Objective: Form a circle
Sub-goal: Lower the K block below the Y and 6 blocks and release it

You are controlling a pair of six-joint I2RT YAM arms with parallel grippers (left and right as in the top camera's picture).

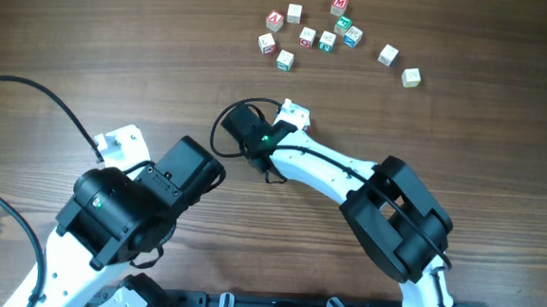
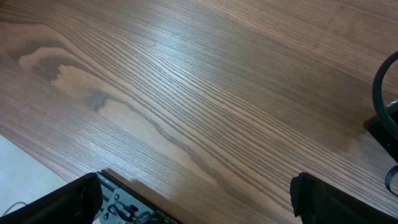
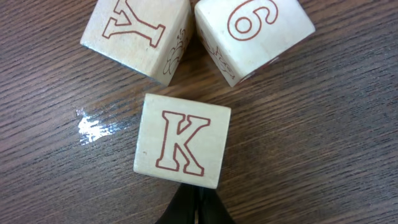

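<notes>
The right wrist view alone shows the K cube (image 3: 181, 142) mid-frame, with the Y cube (image 3: 138, 31) and 6 cube (image 3: 252, 34) above it and the clenched, empty right hand (image 3: 196, 208) at its lower edge. Overhead, scattered cubes (image 1: 309, 37) lie top centre on the bench (image 1: 119, 30). The left hand (image 2: 196, 199) is released.

Brown wood-grain table (image 1: 118, 49), a pale surface (image 2: 18, 165) beyond its edge.

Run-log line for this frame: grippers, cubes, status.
left gripper: open over table | right gripper: shut, tip at K cube edge | Y cube, 6 cube: beyond K, apart | task: unfinished
</notes>
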